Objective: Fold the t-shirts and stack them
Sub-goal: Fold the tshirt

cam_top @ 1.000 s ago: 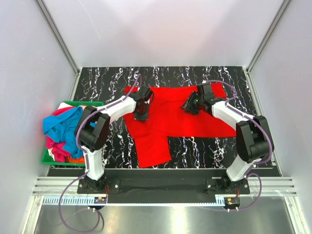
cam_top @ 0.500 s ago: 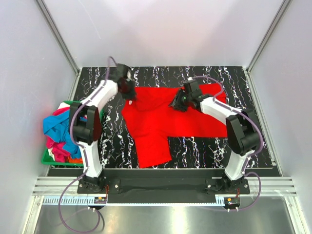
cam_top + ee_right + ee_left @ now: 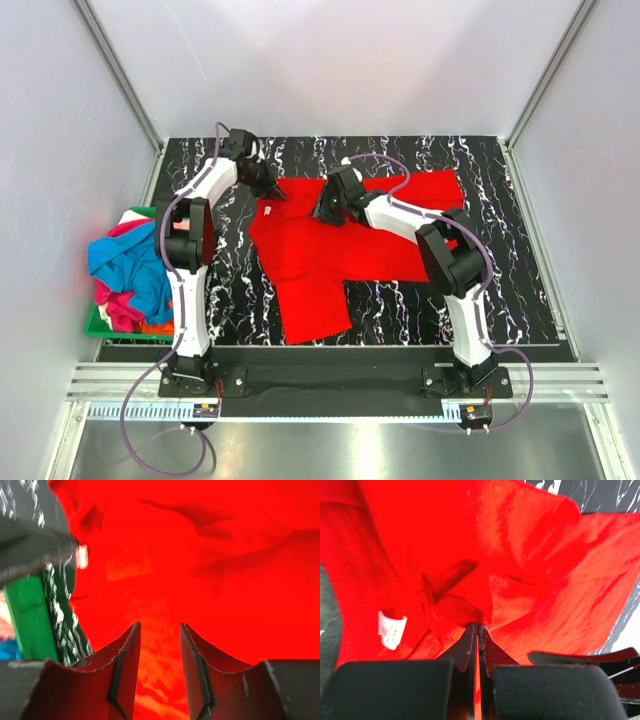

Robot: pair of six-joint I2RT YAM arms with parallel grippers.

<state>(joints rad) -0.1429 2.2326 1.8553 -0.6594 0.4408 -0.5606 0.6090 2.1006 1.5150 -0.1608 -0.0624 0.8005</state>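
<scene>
A bright red t-shirt [image 3: 330, 250] lies spread on the black marbled table [image 3: 480, 300]. One part hangs toward the near edge. My left gripper [image 3: 270, 192] is at the shirt's far left corner. In the left wrist view it [image 3: 478, 626] is shut on a pinch of red cloth [image 3: 545, 580], near a white label [image 3: 390, 630]. My right gripper [image 3: 322, 210] is over the shirt's far middle. In the right wrist view it [image 3: 160, 627] is open, with only red cloth [image 3: 225, 580] beyond the gap.
A green bin [image 3: 140, 212] stands on the table, at its left edge. It holds a blue t-shirt [image 3: 125, 262], a pink one [image 3: 118, 310] and an orange one [image 3: 152, 327]. The bin's wall [image 3: 30, 615] shows in the right wrist view. Grey walls close in both sides.
My left gripper has moved from the shirt's left middle out to its far left corner, taking cloth with it. My right gripper has moved left along the shirt's far part.
</scene>
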